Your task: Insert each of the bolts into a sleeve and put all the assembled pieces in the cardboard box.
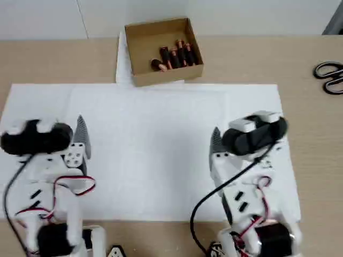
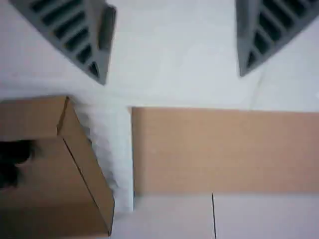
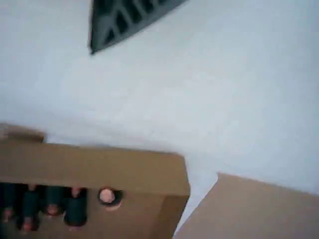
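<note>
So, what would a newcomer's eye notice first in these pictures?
First the open brown cardboard box at the far middle, with a cluster of black sleeves holding orange bolts inside. Next, one white-and-black robot arm at near left and another at near right, over a large white paper sheet; black scissors lie on the wooden tabletop at far right.

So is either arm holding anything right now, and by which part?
Nothing. The left gripper and right gripper are both bare; the assembled pieces lie in the cardboard box.
</note>
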Robot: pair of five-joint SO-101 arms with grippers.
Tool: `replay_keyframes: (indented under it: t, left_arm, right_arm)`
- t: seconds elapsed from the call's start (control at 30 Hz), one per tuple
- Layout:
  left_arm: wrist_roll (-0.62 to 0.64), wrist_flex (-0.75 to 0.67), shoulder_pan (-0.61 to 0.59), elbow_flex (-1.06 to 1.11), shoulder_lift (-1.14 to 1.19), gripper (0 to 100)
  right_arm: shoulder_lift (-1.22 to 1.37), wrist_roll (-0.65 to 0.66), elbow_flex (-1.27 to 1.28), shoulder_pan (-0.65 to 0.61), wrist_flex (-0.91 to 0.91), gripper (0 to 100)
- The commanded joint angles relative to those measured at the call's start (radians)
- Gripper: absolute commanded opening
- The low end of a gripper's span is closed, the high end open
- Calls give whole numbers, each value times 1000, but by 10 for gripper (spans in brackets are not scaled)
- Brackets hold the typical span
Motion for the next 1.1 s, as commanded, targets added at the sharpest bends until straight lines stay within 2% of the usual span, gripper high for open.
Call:
replay_keyframes:
  t: [0.0, 0.1, 0.23, 0.53, 0.77, 0.93, 1.07]
  left_arm:
    - [2, -130, 2, 199, -127, 165]
    - [2, -132, 2, 309, -209, 165]
    - [3, -133, 6, 363, -186, 165]
    - [8, -81, 11, 452, -193, 165]
    - [8, 63, 11, 452, -193, 165]
    - [8, 68, 8, 452, -193, 165]
    - [8, 68, 6, 452, -193, 165]
  right_arm:
    - [-137, -3, 204, 48, -193, 213]
    - [-228, -3, 327, 87, -206, 213]
    - [-226, -3, 423, 136, -216, 213]
    - [-225, -8, 586, 150, -213, 214]
    - [-225, -9, 586, 145, -151, 214]
    - [-225, -9, 586, 143, -8, 214]
    - [-225, -8, 586, 148, 4, 214]
